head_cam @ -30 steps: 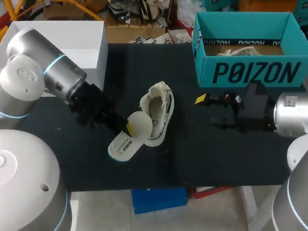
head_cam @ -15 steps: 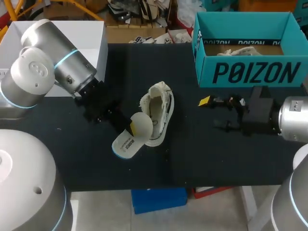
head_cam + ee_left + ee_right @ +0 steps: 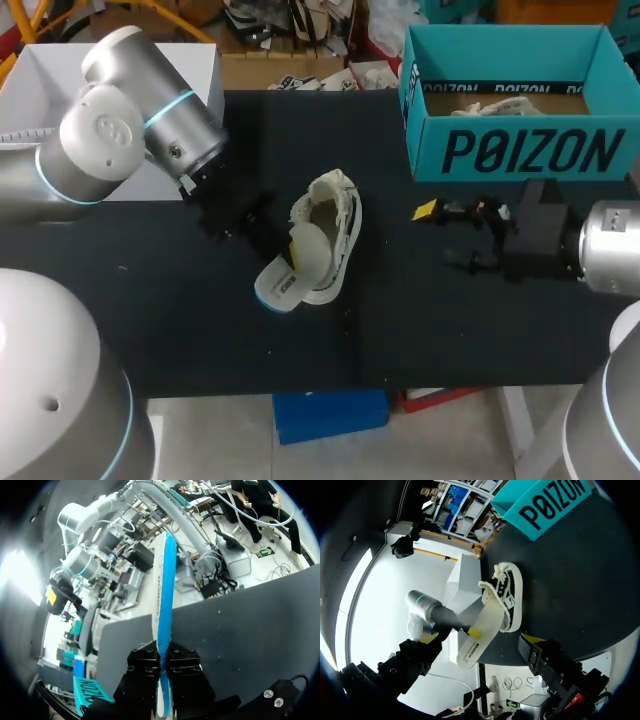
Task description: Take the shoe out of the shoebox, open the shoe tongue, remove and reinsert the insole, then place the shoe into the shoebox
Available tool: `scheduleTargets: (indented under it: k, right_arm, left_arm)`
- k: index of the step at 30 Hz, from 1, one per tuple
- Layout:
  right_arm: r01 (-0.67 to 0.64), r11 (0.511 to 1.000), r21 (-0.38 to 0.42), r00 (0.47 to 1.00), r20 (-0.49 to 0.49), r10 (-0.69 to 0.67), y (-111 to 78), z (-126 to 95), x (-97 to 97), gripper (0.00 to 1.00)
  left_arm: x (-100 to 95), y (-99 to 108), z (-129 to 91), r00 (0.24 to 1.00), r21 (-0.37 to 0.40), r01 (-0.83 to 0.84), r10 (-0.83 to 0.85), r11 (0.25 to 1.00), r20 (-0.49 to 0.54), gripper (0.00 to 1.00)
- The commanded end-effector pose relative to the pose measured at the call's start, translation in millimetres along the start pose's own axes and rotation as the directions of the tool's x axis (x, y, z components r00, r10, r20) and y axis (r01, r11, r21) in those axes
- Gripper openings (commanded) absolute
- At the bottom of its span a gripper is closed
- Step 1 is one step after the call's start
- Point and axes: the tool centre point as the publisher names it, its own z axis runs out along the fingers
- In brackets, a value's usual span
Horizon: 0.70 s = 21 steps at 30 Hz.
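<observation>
Left jaws pinching one insole [image 3: 283, 285] at one shoe [image 3: 345, 225]; right jaws spread; one shoebox [image 3: 520, 150].

The shoe [image 3: 338, 212] was cream woven cloth with a smooth rubbery sole, and the insole [image 3: 283, 288] leaning from it looked like matt foam. Under the shoe the table [image 3: 420, 330] was matt black; behind it the shoebox [image 3: 520, 150] looked like matt card, the left arm [image 3: 150, 110] smooth and glossy.

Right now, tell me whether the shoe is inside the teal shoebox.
No, the shoe lies on the black table, apart from the teal shoebox standing at the table's far right corner.
</observation>
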Motion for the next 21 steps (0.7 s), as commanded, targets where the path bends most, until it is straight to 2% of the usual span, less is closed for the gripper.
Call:
scheduleTargets:
  k: [1,21]
  right_arm:
    - [0.0,1.0,0.0,1.0,0.001,0.0,-0.3,0.4,0.4,1.0]
    - [0.0,1.0,0.0,1.0,0.001,0.0,-0.3,0.4,0.4,1.0]
  left_arm:
    - [-4.5,18.4,6.2,1.0,0.01,0.002,-0.002,1.0,-0.007,0.0]
    - [-6.2,65.3,12.3,1.0,-0.03,0.015,-0.016,0.999,-0.003,0.0]
